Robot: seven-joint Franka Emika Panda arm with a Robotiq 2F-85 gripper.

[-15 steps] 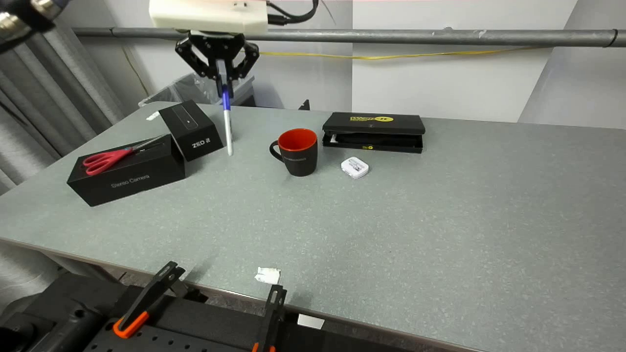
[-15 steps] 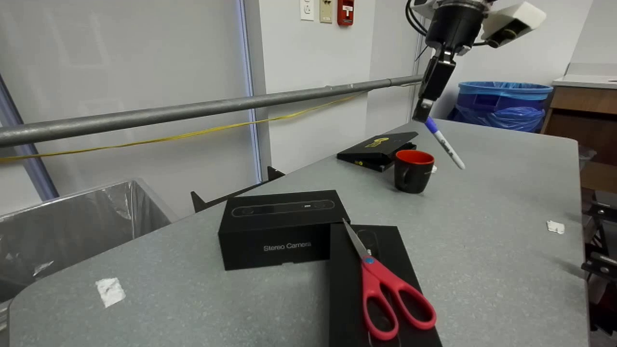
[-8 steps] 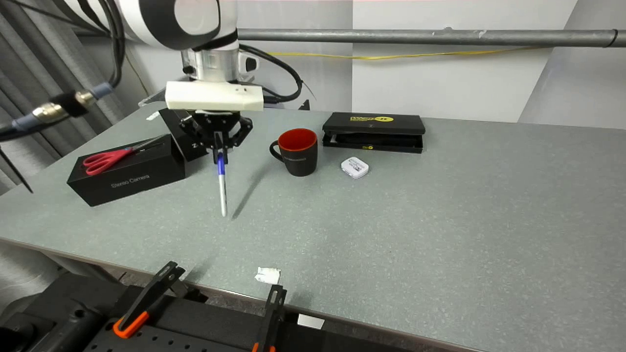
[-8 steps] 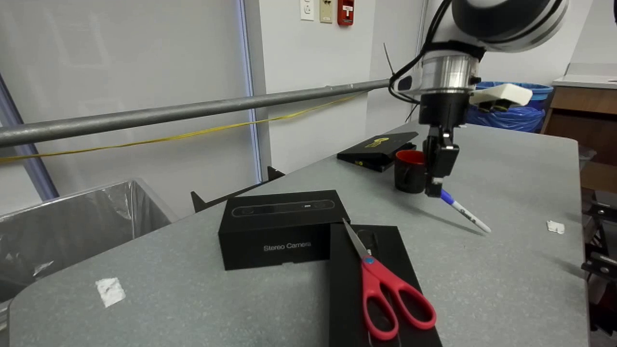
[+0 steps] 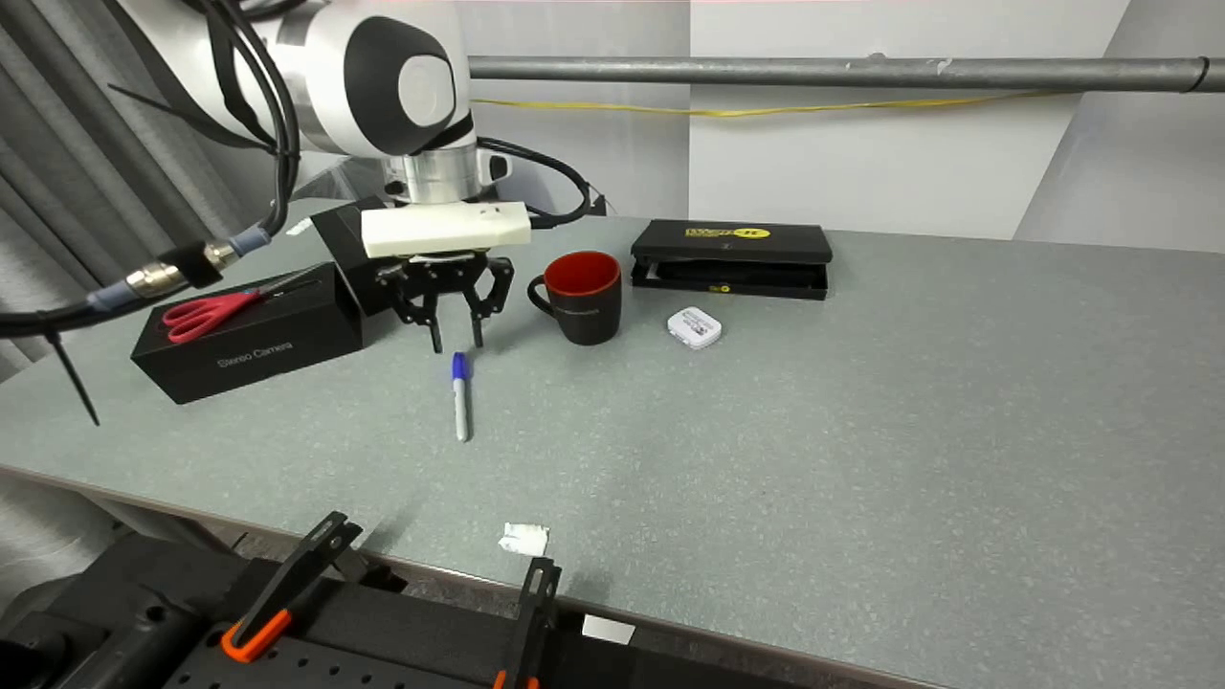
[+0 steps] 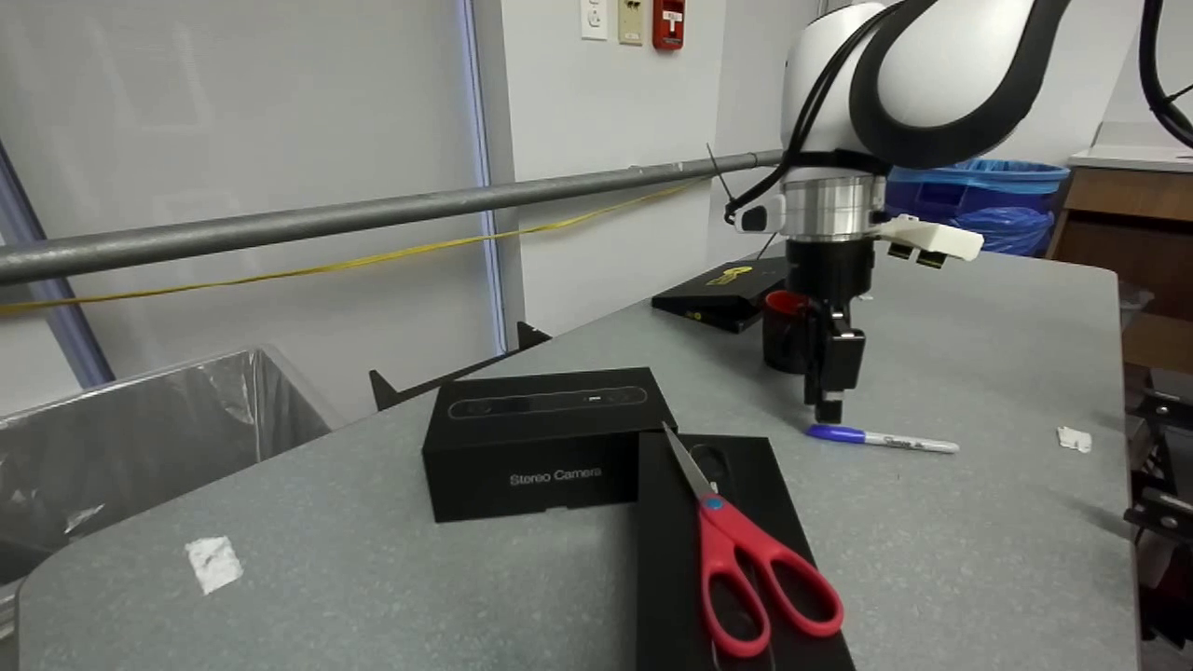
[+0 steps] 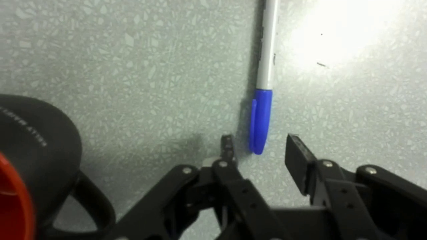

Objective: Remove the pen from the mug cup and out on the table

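The blue-capped pen with a whitish barrel lies flat on the grey table [image 5: 813, 459] in both exterior views [image 5: 461, 397] [image 6: 885, 440]. It also shows in the wrist view [image 7: 262, 116], its cap end near my fingers. My gripper [image 5: 457, 346] is open and empty, just behind the cap end of the pen and slightly above the table; it also shows in the wrist view [image 7: 258, 150]. The black mug cup [image 5: 590, 311] with a red inside stands upright beside the gripper. It shows at the left of the wrist view [image 7: 36, 143] and is partly hidden by the gripper in an exterior view [image 6: 783, 343].
Two black camera boxes stand on the table; red-handled scissors [image 5: 211, 314] lie on the front box [image 5: 258, 354]. A black case [image 5: 732, 258] and a small white box [image 5: 695, 327] lie past the mug. A white scrap [image 5: 524, 539] lies near the table edge.
My gripper came down with the pen toward the table, then opened and let it go. The pen went from hanging tilted in the fingers to lying flat. The mug stays in place.
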